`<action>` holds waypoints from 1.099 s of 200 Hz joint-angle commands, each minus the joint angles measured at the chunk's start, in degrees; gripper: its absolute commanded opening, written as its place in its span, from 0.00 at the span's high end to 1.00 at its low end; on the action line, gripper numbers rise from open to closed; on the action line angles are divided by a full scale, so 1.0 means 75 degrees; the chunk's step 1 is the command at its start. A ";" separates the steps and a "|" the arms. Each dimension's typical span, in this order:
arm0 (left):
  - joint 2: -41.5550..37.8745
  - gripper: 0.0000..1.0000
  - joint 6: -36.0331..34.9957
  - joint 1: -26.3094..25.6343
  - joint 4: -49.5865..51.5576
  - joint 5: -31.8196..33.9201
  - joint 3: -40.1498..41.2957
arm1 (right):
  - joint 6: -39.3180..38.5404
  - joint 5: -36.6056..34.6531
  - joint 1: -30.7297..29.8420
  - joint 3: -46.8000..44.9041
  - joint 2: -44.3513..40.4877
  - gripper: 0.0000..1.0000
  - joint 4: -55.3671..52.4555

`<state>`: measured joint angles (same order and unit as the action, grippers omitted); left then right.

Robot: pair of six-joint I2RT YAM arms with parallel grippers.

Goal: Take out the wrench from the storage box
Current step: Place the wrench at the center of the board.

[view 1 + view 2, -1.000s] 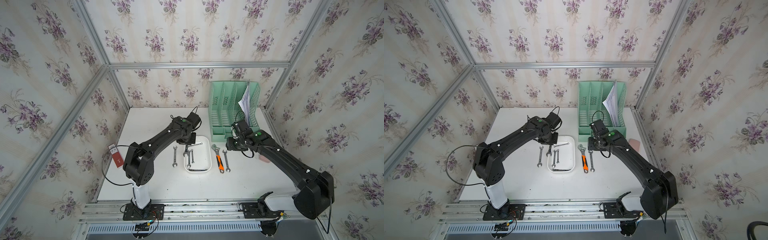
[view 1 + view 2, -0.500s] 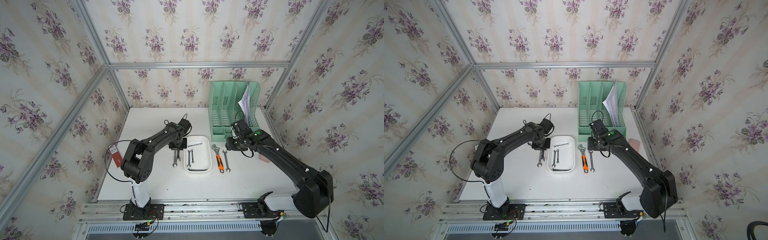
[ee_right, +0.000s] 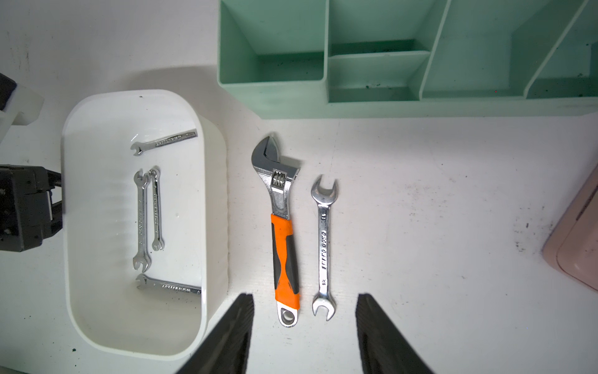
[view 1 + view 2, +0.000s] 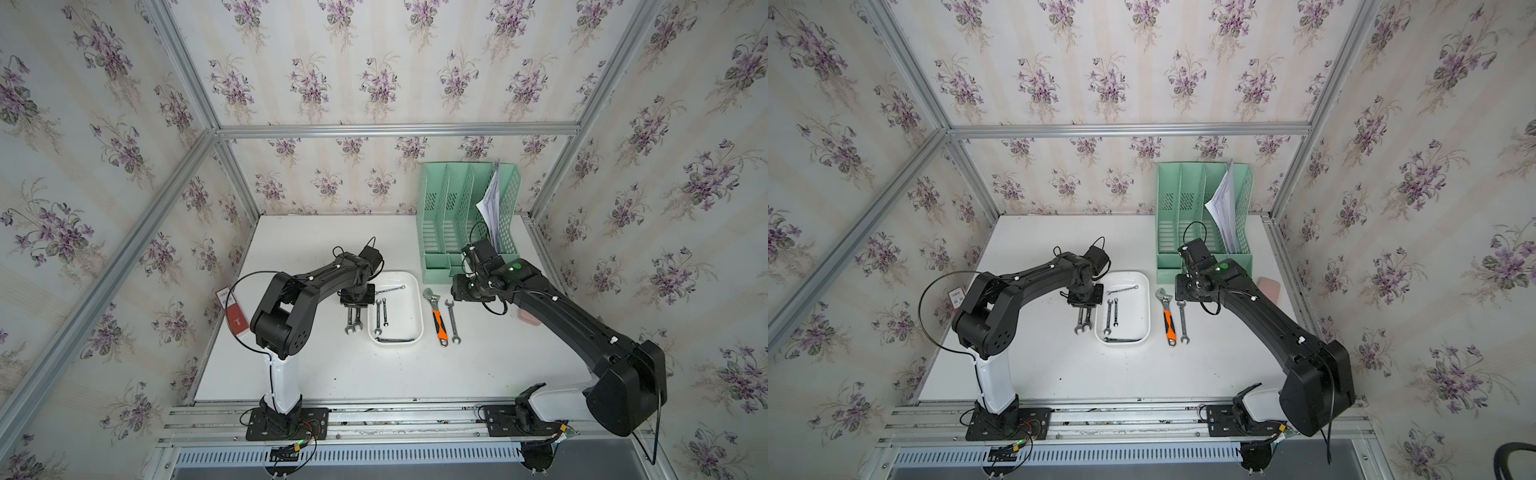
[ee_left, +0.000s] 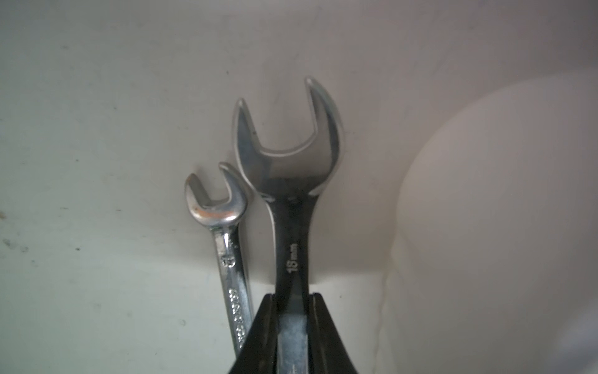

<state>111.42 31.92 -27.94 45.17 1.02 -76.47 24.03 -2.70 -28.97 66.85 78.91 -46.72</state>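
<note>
Left gripper [image 5: 293, 302]: jaws clamped on the shank of a large open-end wrench [image 5: 288, 168], whose forked head projects beyond the fingertips. Just beside it and roughly parallel, a smaller wrench [image 5: 223, 223] lies on the white table [image 5: 81, 129]. Both are outside the storage box [image 4: 419, 307] — just off its wall on the left arm's side, as both top views show. Inside the box are four small wrenches [image 3: 141, 220]: two side by side at mid-floor, one near each end. Right gripper [image 3: 305, 296]: jaws apart, holding nothing, above the handle ends of an orange-gripped adjustable wrench [image 3: 283, 233] and a double open-end spanner [image 3: 324, 246] on the box's other side. Beyond — mint-green file rack [image 3: 388, 103], pink case [image 3: 579, 233]
</note>
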 commanded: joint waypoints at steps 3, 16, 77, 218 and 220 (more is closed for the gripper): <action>0.0004 0.86 0.0169 -0.0012 -0.0058 -0.0052 0.0021 | 0.0054 0.0023 -0.0004 0.0052 0.0019 0.44 -0.0086; 0.0001 0.86 0.0224 -0.0024 -0.0047 -0.0065 0.0046 | 0.0062 0.0020 -0.0004 0.0044 0.0017 0.44 -0.0071; 0.0054 0.85 0.0385 -0.0084 0.0047 -0.0077 0.0047 | 0.0065 0.0044 -0.0004 0.0038 0.0037 0.44 -0.0063; -0.1199 0.61 0.0224 0.0009 0.1052 0.0309 -0.0647 | 0.0506 0.0690 -0.0038 0.0778 0.0541 0.46 -0.0020; -0.1234 0.61 0.0221 0.0011 0.1064 0.0315 -0.0660 | 0.0510 0.0703 -0.0042 0.0802 0.0558 0.46 -0.0018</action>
<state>104.42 34.46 -28.14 50.28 1.56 -80.42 26.72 0.91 -28.99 71.26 81.87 -46.59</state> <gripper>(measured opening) 0.389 0.543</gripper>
